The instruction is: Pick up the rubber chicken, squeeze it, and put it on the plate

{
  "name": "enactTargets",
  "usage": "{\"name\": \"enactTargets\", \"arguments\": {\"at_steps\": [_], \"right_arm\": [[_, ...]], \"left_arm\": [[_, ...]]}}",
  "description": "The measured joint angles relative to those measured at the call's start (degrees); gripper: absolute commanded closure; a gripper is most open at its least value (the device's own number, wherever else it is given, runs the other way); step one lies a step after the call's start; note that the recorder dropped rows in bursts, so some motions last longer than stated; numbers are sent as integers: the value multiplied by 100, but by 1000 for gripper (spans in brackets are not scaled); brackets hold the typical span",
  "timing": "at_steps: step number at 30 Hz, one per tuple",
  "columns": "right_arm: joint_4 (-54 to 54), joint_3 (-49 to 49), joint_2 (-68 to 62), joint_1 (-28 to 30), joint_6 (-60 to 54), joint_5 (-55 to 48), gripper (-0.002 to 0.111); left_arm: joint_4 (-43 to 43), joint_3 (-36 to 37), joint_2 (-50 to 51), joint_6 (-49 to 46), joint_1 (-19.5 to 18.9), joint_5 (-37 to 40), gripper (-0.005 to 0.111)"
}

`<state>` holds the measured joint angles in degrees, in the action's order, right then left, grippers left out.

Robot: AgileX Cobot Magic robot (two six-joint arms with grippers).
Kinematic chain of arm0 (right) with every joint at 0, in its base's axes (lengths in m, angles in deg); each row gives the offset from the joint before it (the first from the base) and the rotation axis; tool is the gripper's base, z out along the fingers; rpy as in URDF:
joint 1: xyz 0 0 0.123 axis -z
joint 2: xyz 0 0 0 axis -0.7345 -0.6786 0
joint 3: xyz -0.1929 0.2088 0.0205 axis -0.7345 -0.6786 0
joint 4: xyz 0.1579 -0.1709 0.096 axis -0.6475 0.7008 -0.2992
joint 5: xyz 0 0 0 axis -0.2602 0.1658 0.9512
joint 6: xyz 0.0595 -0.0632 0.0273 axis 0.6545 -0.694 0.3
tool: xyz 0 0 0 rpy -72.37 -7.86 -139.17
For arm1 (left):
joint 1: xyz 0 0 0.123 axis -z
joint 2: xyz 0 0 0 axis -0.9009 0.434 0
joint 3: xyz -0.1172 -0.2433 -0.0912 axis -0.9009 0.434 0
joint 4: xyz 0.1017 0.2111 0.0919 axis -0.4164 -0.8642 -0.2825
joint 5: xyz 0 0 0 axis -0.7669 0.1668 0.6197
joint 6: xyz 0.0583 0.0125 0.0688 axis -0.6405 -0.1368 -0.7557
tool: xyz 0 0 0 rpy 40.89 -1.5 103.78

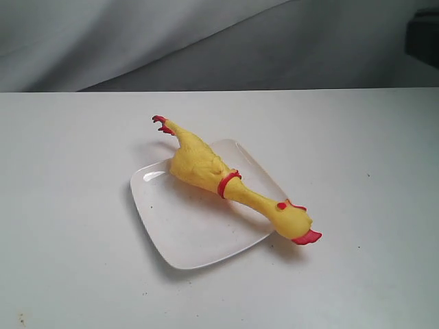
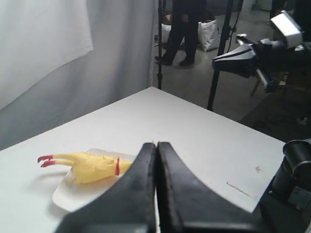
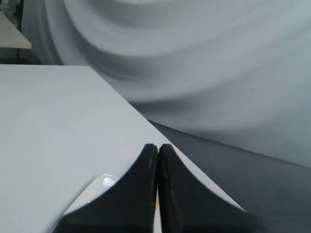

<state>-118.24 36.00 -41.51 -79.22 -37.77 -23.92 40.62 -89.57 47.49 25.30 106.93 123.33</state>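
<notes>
The yellow rubber chicken (image 1: 216, 173) lies diagonally across the white square plate (image 1: 184, 229), red feet past the far edge, head and red beak overhanging the near right edge. Only my right gripper shows in the exterior view. In the left wrist view my left gripper (image 2: 156, 144) is shut and empty, held back from the rubber chicken (image 2: 90, 166), whose head its fingers hide, on the plate (image 2: 68, 196). My right gripper (image 3: 157, 146) is shut too, with nothing in it. A corner of the plate (image 3: 97, 190) peeks out beside its fingers; the chicken is hidden there.
The white table (image 1: 82, 171) carries only the plate and the toy. Grey backdrop cloth (image 1: 137, 34) hangs behind the far edge. The left wrist view shows the other arm's base (image 2: 291, 184), stands (image 2: 221, 48) and a standing person (image 2: 184, 29) beyond the table.
</notes>
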Motion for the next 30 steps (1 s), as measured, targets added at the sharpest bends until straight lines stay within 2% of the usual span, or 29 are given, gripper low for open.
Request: {"name": "enactTargets", "arguments": {"at_steps": [7, 14, 22, 30], "right_arm": [[-65, -259, 611, 0, 219, -65, 108], [-78, -259, 698, 0, 260, -91, 108], [-78, -259, 703, 0, 260, -91, 108], [-78, -259, 703, 0, 260, -91, 108]], "left_arm": [[187, 558, -372, -15, -855, 13, 107], [187, 1049, -1019, 231, -1351, -139, 107], [187, 2327, -1822, 290, -1834, -1454, 107], [-104, 3313, -1991, 290, -1928, -1566, 107]]}}
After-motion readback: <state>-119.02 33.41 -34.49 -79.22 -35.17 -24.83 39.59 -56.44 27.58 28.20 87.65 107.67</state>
